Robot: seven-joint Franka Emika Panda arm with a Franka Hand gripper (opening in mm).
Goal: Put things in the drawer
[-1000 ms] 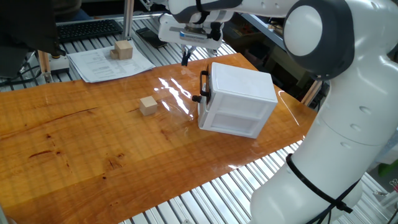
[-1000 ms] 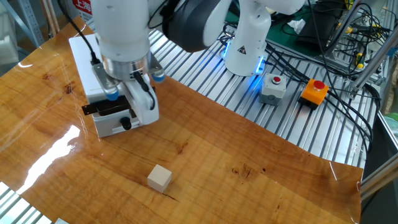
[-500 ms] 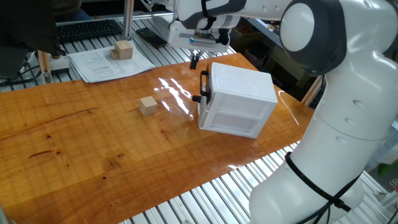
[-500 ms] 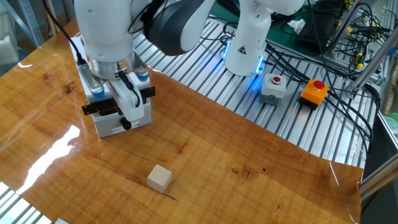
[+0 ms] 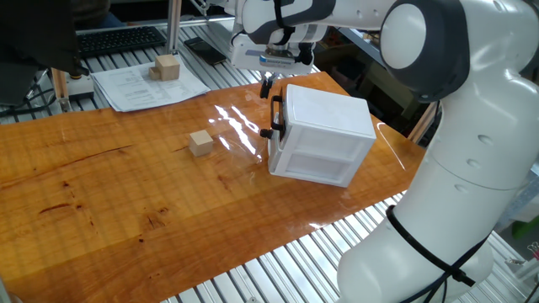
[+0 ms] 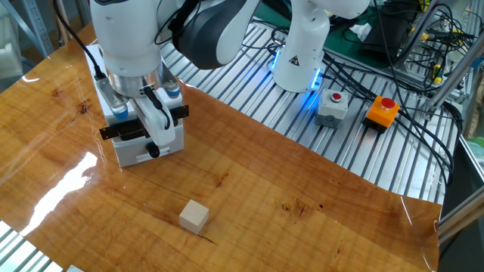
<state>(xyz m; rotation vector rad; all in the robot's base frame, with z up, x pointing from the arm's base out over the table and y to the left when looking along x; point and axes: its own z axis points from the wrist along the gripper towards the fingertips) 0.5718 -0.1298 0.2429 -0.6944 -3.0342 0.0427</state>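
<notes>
The white cabinet [image 5: 324, 135] stands on the wooden table, and its drawer front with the black bar handle [image 5: 276, 116] faces left. The drawer looks pushed in. My gripper [image 5: 267, 83] hangs just above the top end of the handle, its dark fingers close together and holding nothing. In the other fixed view the arm's wrist stands over the cabinet [image 6: 138, 149] and hides the fingers; the handle [image 6: 121, 131] shows below it. One tan wooden cube [image 5: 200, 142] lies on the table left of the cabinet, also seen in the other view [image 6: 194, 217]. A second cube [image 5: 167, 66] sits on papers.
Papers [image 5: 143, 84] and a keyboard [image 5: 122, 39] lie at the back left. The table's front edge meets metal slats [image 5: 278, 269]. A red-button box [image 6: 382, 111] and a grey box [image 6: 332, 106] sit on slats beyond the table, with cables.
The gripper has moved right and slightly down, from beside the cabinet's back corner to just above the handle. The cubes and cabinet have not moved.
</notes>
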